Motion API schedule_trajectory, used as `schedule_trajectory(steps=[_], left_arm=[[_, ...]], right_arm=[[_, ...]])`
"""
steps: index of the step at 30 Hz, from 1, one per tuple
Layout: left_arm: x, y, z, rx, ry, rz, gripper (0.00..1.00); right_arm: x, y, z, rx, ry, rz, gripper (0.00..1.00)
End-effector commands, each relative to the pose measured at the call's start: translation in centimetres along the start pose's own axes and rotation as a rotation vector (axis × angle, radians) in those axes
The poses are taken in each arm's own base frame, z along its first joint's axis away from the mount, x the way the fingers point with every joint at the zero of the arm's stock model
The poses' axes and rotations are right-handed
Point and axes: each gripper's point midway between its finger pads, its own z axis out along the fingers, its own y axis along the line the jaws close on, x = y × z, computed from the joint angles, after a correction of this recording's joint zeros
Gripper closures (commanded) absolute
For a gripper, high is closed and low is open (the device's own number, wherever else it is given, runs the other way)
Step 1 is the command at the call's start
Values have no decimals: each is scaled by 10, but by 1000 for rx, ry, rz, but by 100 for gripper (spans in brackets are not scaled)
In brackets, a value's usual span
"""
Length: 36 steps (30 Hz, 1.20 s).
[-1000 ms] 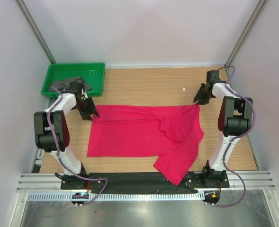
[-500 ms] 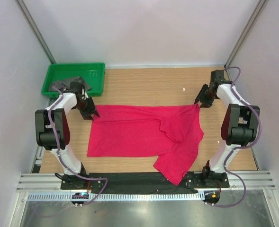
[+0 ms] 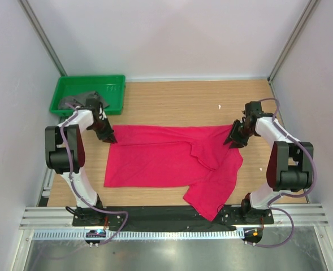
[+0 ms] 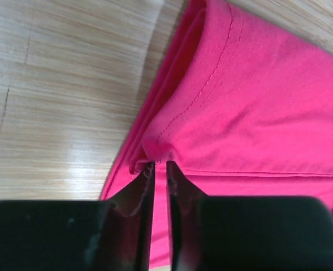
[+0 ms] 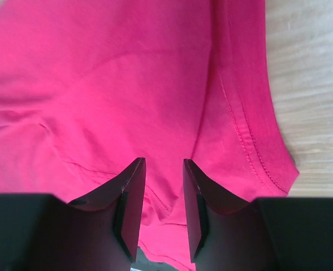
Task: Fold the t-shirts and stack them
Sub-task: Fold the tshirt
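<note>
Far-left corner: a green tray (image 3: 90,78) sits on the wooden table (image 3: 172,104). A dark grey t-shirt (image 3: 78,101) lies crumpled inside it, against its left wall.

Left gripper (image 3: 108,137): positioned just near of the tray, at the far-left corner of the crimson t-shirt (image 3: 155,164). In the left wrist view the fingers (image 4: 135,197) stand almost together, with only a thin slit between them. The tips are clenched on the doubled hem at the corner of the cloth, and bare table shows to the left of it.

Crimson t-shirt: lies spread across the middle of the table, between the two arms. Its left part is flat. Its right part is folded over with creases, and one flap extends to the near edge of the table beside the right arm's base.

Right gripper (image 3: 233,140): sits over the far-right corner of the crimson t-shirt. In the right wrist view the fingers (image 5: 131,197) stand apart, released, with a clear gap between them. Cloth lies below the gap. The stitched hem runs to the right of the fingers, with bare table beyond it.
</note>
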Motion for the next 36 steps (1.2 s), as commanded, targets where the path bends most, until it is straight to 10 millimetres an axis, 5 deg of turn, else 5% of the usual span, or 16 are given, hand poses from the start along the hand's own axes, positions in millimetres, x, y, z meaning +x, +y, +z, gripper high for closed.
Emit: schedule_trajectory(steps=[1,10,19,27,36], left_arm=[[-19,-3,-3,0,-48,19,88],[-22,-2,-5,-11,-48,19,100],[-18,-2,-8,-10,-47,16,95],[-18,-4,-6,-1,-44,10,95],[-17,-3,-8,-2,-47,9,94]], right_arm=[[-5,4,-1,-23,-35,-16,62],[-24,-1,11,29,-49,1,64],[39,17,-10,-52,79,-11,62],[98,6,-13,-40,198,5,58],[119,4,-4,-48,250,8,57]])
